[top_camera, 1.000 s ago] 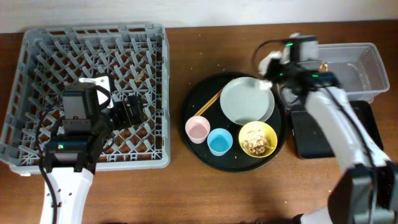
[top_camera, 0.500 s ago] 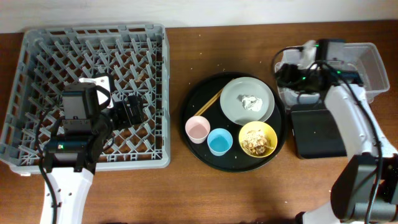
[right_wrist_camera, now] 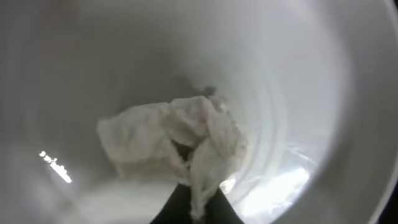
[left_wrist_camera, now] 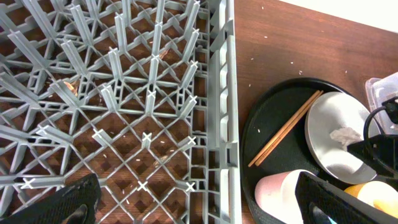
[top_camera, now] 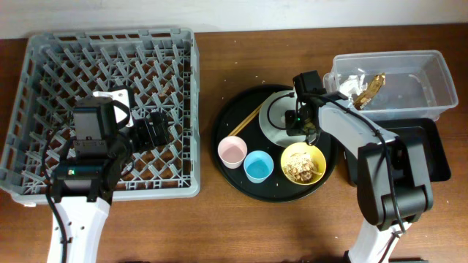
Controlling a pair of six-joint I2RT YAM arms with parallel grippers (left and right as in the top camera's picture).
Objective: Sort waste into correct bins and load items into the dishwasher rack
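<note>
Napkin (right_wrist_camera: 177,146): crumpled, white, lying in the well of the plate (top_camera: 269,126) on the round tray (top_camera: 232,117), mid-surface.
Wrapper (top_camera: 368,86): now inside the clear tub (top_camera: 435,69) at the far right corner; a second ago it was already there.
Right end effector (right_wrist_camera: 189,208): back from the tub and low over the plate. Its tips form a dark wedge, nearly together, at the napkin's lower fold. Whether they have it pinched cannot be told.
Meaning: two waste items are sorted. The napkin is judged next, then the food scraps (top_camera: 300,169) in the yellow bowl (top_camera: 320,155).
Left end effector (top_camera: 156,129): spread wide, holding nothing, over the rack (top_camera: 44,55) by the left edge.
Unloaded: chopsticks (top_camera: 246,121), pink cup (top_camera: 232,152), blue cup (top_camera: 258,166), all on the round tray.
Black tray (top_camera: 431,153): at the right edge, just in front of the tub.
Surface: brown wood with scattered crumbs. A pale strip runs beyond the far edge; the room is otherwise unseen.
</note>
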